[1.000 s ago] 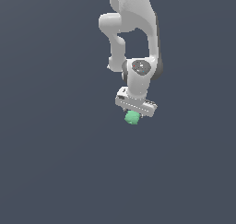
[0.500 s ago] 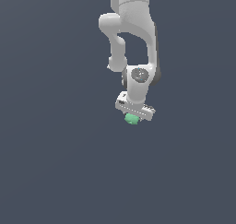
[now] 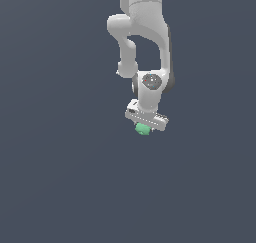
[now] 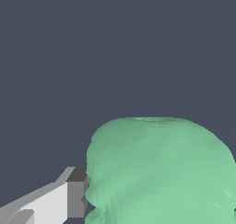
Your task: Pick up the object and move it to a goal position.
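The object [image 3: 143, 129] is a small mint-green lumpy blob, tucked just under the white gripper [image 3: 144, 127] at the end of the Panda arm. In the wrist view the object [image 4: 161, 172] fills the near part of the picture, and one grey-tipped white finger [image 4: 69, 197] presses against its side. The other finger is hidden behind the blob. The gripper is shut on the object, which rests on the dark surface in the exterior view.
A plain dark grey-blue surface [image 3: 60, 177] spreads all around. The white arm [image 3: 145, 37] rises from the gripper toward the exterior view's top edge.
The gripper has dipped slightly toward the object, and the wrist has turned a little. The grip on the blob is new.
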Robot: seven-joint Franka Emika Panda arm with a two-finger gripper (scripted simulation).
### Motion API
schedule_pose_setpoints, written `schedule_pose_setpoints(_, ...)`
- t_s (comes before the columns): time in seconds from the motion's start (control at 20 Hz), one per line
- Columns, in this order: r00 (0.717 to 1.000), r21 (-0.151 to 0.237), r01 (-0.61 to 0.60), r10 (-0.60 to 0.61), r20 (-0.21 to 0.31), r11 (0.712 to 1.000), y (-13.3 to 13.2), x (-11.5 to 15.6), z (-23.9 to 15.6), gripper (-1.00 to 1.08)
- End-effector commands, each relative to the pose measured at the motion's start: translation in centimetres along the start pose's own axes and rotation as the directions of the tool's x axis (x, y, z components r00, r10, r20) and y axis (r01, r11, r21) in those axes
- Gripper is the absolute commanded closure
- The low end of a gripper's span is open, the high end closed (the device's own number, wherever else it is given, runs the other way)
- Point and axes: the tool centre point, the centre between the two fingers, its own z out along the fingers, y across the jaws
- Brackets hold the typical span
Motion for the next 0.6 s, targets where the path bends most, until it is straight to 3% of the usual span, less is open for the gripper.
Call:
schedule_pose_setpoints(0.0,1.0,0.0,0.0,0.0,0.0,1.0,0.0,0.0,0.0,1.08)
schedule_pose_setpoints(0.55,1.0,0.0,0.0,0.0,0.0,1.0,-1.1,0.2,-3.4,1.08)
